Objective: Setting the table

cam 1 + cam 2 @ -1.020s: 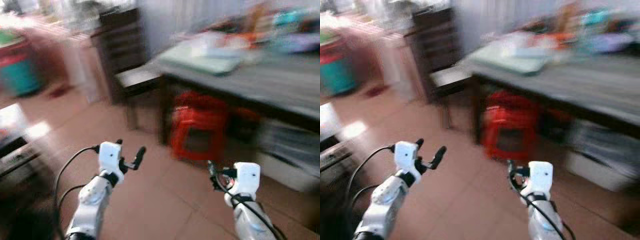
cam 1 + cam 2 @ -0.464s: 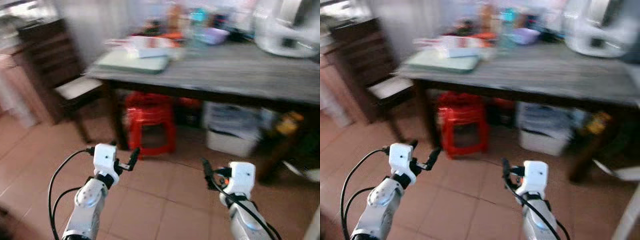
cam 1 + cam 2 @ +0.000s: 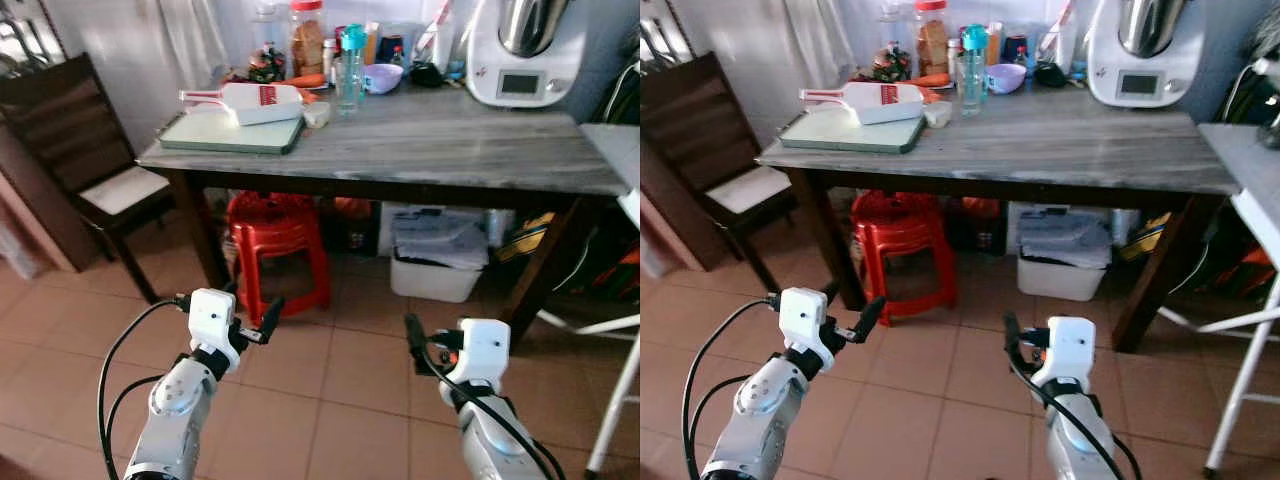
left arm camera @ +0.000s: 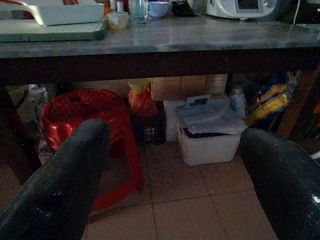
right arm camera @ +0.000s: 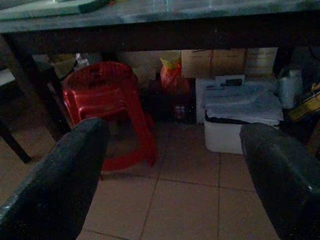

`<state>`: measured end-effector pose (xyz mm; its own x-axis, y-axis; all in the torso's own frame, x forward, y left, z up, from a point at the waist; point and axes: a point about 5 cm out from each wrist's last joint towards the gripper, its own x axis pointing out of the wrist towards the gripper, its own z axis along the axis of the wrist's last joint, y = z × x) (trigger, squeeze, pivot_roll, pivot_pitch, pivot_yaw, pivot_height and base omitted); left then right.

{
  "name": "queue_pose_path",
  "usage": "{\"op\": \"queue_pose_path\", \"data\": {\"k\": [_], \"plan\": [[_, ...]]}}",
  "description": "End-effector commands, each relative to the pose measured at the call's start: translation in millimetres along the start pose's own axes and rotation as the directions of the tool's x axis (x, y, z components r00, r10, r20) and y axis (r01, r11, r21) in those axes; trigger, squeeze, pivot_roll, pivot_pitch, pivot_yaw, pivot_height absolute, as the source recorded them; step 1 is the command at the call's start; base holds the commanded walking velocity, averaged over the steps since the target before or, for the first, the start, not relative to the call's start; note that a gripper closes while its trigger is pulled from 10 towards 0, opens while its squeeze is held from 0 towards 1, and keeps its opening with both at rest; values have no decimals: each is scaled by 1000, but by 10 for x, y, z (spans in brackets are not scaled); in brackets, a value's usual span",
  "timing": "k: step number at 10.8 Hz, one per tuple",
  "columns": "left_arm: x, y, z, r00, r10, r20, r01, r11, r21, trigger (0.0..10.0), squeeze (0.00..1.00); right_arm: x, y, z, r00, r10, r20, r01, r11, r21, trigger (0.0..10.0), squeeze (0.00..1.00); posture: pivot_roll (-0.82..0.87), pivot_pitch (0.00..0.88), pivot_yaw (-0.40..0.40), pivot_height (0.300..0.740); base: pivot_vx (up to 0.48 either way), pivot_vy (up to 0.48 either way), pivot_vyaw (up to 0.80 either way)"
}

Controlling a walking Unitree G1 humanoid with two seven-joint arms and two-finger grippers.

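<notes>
The table (image 3: 420, 140) stands ahead of both grippers, well apart from them. The left gripper (image 3: 250, 330) and right gripper (image 3: 425, 350) hang at about table height over the floor tiles, each with its fingers spread and holding nothing. Beyond them, under the tabletop, sit a red stool (image 3: 280, 245) and a white bin (image 3: 435, 275); farther up, on the top, a green tray (image 3: 232, 132) and a clear glass (image 3: 348, 86). Judged from this, the robot should walk closer before reaching.
</notes>
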<state>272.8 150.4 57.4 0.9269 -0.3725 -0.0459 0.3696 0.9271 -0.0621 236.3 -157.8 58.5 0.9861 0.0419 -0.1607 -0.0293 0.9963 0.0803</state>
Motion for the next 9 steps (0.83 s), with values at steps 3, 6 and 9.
{"op": "queue_pose_path", "data": {"k": [3,6,9], "plan": [[11,6,36,999,-34,0,34,999,12,10000,0,0,-18,56,999,-20,30,20,1000,2,10000,0,62,0,79,740,319,0,0],[24,-1,9,1000,1,-17,-1,1000,6,10000,0,-8,-2,44,999,-26,32,26,1000,5,10000,0,61,0,84,740,209,0,0],[-23,-33,-73,998,-7,-61,6,1000,-14,10000,0,-19,-12,28,999,-27,16,27,1000,10,10000,0,62,0,78,740,0,0,-267]]}}
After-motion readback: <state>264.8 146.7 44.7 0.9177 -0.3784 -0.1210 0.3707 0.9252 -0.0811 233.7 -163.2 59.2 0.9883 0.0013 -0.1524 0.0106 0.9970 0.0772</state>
